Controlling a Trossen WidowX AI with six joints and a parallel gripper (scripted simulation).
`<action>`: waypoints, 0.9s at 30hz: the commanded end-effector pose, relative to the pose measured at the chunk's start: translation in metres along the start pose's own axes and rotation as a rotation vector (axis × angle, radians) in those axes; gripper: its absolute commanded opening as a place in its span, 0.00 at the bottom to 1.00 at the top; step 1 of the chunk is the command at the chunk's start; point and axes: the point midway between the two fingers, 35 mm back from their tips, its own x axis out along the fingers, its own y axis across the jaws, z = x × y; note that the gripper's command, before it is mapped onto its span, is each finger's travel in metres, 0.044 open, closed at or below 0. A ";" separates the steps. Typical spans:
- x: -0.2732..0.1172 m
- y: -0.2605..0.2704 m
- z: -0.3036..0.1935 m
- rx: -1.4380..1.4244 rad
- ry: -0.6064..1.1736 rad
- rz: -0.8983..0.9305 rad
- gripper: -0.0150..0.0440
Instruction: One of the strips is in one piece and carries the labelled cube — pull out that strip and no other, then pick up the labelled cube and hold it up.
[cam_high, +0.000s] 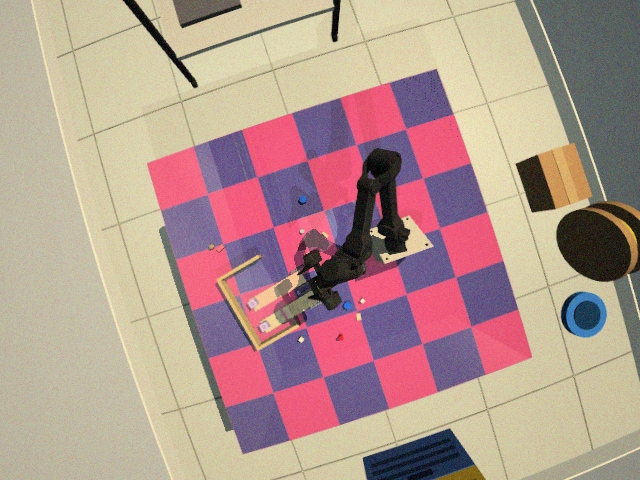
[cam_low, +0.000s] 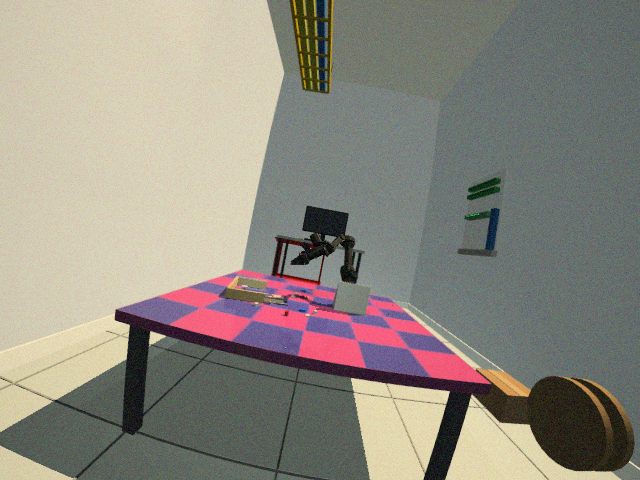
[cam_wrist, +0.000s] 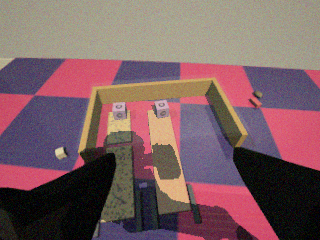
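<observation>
fingers (cam_high: 305, 284) (cam_low: 298, 252) wide open, nothing gripped, above strips (cam_high: 273, 293) (cam_wrist: 169, 150); lilac cubes (cam_high: 252, 303) (cam_wrist: 161, 108) at far ends.

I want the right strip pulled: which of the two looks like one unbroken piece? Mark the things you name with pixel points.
The smooth peach strip (cam_high: 272, 295) (cam_wrist: 174, 188); the speckled, yellowish one beside it shows a break across it.

From here, the table (cam_low: 268, 330) has a tray (cam_low: 245, 296) on top, and a monitor (cam_low: 325, 221) stands beyond it.

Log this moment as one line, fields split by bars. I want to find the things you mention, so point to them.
jaws (cam_high: 309, 280): open, nothing held | arm: above strips | lilac cubes (cam_high: 252, 303) (cam_wrist: 161, 108): both at far strip ends | strip pull: not done
</observation>
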 end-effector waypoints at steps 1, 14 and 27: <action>0.003 0.004 -0.017 0.052 0.031 -0.029 0.93; 0.036 0.009 -0.018 0.036 0.208 -0.008 0.67; 0.105 -0.004 -0.052 -0.044 0.775 0.049 0.25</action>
